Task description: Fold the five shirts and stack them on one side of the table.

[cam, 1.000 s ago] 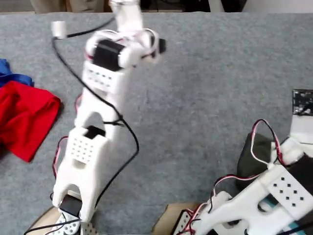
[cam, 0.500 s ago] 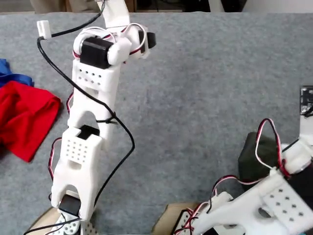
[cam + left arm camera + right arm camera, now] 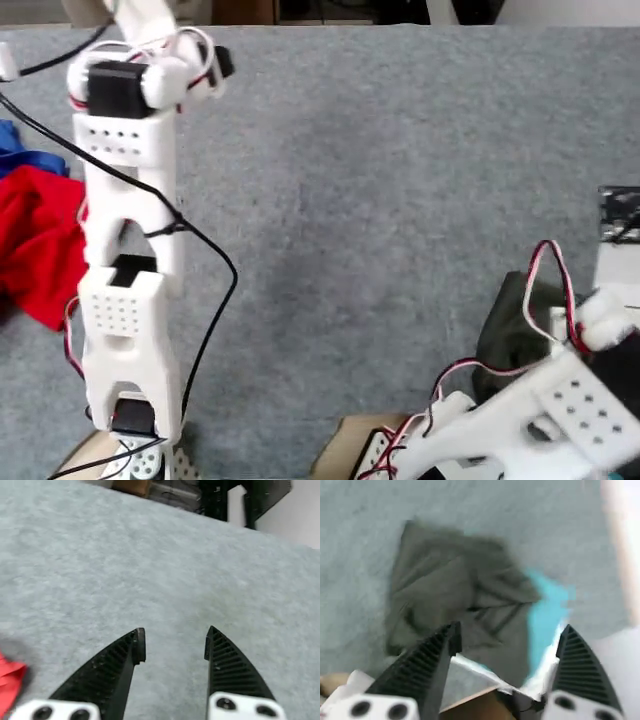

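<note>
Right fingers (image 3: 427,662) spread over the dark shirt (image 3: 455,590); left fingers (image 3: 117,662) spread, red shirt (image 3: 9,677) off to one side

I see fuzzy, matt grey cloth over the table (image 3: 400,200); at nine o'clock the red shirt (image 3: 40,240) looks soft, matt cloth. The left gripper (image 3: 175,640) is ribbed black plastic.

The right pincer (image 3: 510,626) hangs with its two black ribbed fingers (image 3: 434,656) spread wide apart above a crumpled dark shirt (image 3: 451,587) that lies on the grey tabletop (image 3: 495,510). A turquoise cloth (image 3: 546,611) pokes out from one side of the shirt, touching it (whether it lies under the dark fabric cannot be told). Neither finger touches the cloth.
</note>
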`<state>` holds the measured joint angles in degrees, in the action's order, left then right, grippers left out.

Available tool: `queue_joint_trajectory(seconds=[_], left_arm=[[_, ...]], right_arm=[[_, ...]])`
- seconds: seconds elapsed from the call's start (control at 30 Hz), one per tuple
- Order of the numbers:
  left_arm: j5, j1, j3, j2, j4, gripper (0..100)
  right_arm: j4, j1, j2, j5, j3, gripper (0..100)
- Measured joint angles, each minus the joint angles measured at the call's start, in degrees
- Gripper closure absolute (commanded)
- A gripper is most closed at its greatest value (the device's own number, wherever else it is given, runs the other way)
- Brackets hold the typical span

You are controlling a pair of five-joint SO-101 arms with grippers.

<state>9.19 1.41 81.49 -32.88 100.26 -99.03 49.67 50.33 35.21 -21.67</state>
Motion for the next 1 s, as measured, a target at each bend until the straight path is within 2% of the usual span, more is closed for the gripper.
queue_joint_trajectory(seconds=[0.23,0.43,0.53,0.73,0.9,1.0], left_arm=[[-3.3,-7.5,-9.8,4.7,0.0,79],[-6.1,-12.8,-13.6,6.4,0.0,80],[-7.2,-14.6,-13.8,6.4,0.0,80],[-7.3,-17.0,-13.8,6.4,0.0,80],[-7.3,-18.6,-13.8,6.4,0.0,80],[-7.3,-20.4,-13.8,6.4,0.0,80]], right_arm=[[12.3,-1.8,-0.1,0.0,-21.9,69.1],[17.9,-2.0,-0.1,0.0,-32.7,69.3],[22.1,-3.7,-0.1,0.0,-36.6,75.5],[27.9,-6.3,-0.1,0.0,-40.4,99.8],[29.1,-9.1,-0.1,0.0,-37.7,99.5],[28.0,-16.0,-0.1,-1.3,-29.3,99.5]])
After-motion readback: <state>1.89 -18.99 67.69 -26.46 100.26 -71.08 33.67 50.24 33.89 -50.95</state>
